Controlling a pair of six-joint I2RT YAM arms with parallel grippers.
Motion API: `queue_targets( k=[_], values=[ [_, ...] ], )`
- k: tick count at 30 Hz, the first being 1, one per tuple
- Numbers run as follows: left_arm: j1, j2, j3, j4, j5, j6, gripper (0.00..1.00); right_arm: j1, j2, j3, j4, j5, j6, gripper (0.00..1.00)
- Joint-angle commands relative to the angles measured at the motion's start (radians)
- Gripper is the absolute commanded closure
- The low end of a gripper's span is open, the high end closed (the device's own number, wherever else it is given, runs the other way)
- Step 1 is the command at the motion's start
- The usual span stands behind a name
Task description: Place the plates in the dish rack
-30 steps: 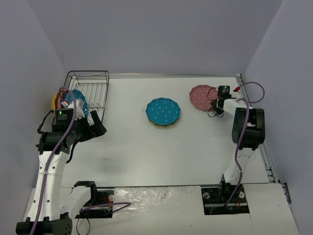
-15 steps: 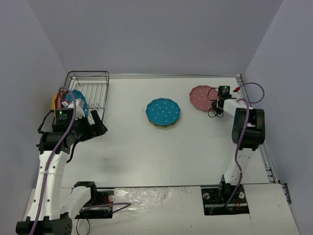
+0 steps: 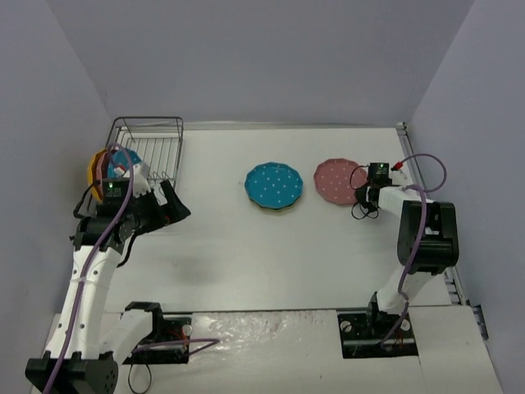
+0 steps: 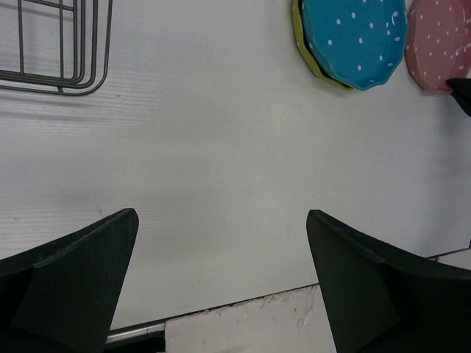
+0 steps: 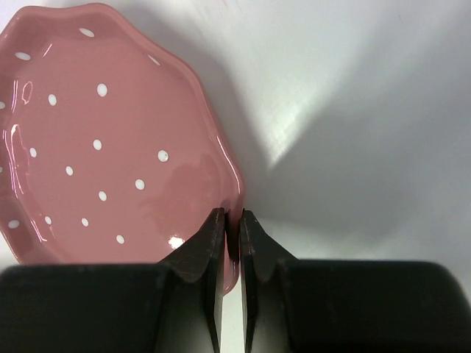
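Far left on the table (image 3: 238,254): dish rack (image 3: 156,144), with upright plates (image 3: 95,171) in orange-yellow, pink and teal-blue standing on edge at its left side, partly hidden behind the arm. Just off the rack's near end: left gripper (image 4: 222,220), jaws spread wide, nothing between them. Well right of the rack: teal-blue plate (image 3: 274,184) lying flat atop an olive-yellow plate (image 4: 303,45), only a sliver of the lower one showing. Farther from the rack: pink plate (image 3: 336,179), flat on the table. Farthest from the rack: right gripper (image 5: 232,220), jaws pinched nearly together on the pink plate's far-side rim.
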Motion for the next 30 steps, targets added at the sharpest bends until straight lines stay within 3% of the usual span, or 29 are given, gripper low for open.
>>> queue_targets(
  k=[1, 6, 11, 18, 30],
  values=[
    [-0.022, 0.023, 0.017, 0.106, 0.032, -0.038, 0.03, 0.039, -0.105, -0.166, -0.222, -0.012, -0.111, 1.0],
    [-0.046, 0.064, 0.02, 0.137, 0.032, -0.045, 0.03, 0.186, -0.258, -0.271, -0.289, 0.035, -0.092, 1.0],
    [-0.059, 0.107, 0.032, 0.17, 0.033, -0.049, 0.03, 0.41, -0.356, -0.378, -0.31, 0.05, 0.082, 1.0],
    [-0.102, 0.148, -0.001, 0.242, 0.039, -0.087, 0.03, 0.568, -0.335, -0.385, -0.298, 0.04, 0.081, 1.0],
    [-0.272, 0.183, -0.157, 0.421, -0.007, -0.217, 0.03, 0.62, -0.237, -0.335, -0.138, -0.096, -0.094, 1.0]
  ],
)
